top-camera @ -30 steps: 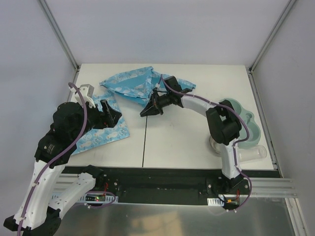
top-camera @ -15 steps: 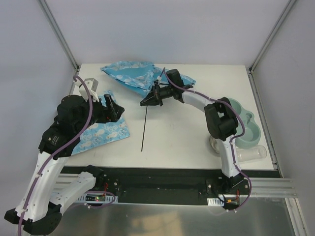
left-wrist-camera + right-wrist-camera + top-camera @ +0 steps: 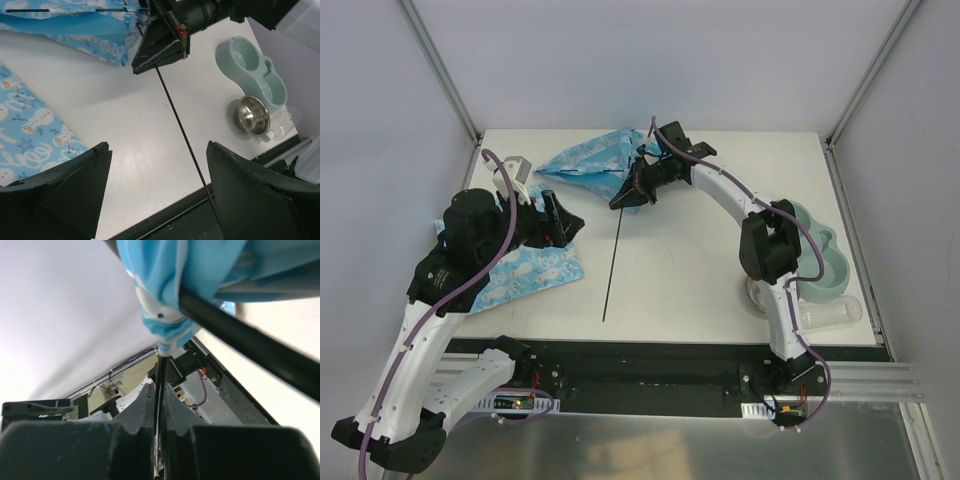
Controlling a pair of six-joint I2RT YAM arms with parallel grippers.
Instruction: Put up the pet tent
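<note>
Right pincer (image 3: 620,200): pressed together, pinching a thin black pole (image 3: 610,268) just where the pole leaves the cloth.
Pet tent (image 3: 588,164): collapsed blue fabric with white print. It is partly lifted off the table (image 3: 700,290), just behind the right pincer and to its left, with one corner bunched up against the fingertips.
Pole: it runs straight from the right pincer's tips toward the near edge of the table. Whether its free end touches the surface cannot be told.
Second pole length (image 3: 250,346): it passes close over the right wrist camera and slips under the blue cloth above the closed fingers.
Left pincer (image 3: 157,147): spread wide and gripping nothing, it hovers high over the table, near the right pincer and to its left.
Left pincer's outlook: the pinched pole crosses the gap between its fingers (image 3: 75,187), nearer the right one.
Mat (image 3: 525,272): flat, in the same blue print, lying under the left pincer and to its left.
Double bowl (image 3: 250,70): pale green, well to the right of both pincers.
Steel bowl (image 3: 252,116): it sits just beside the double bowl on its near side.
</note>
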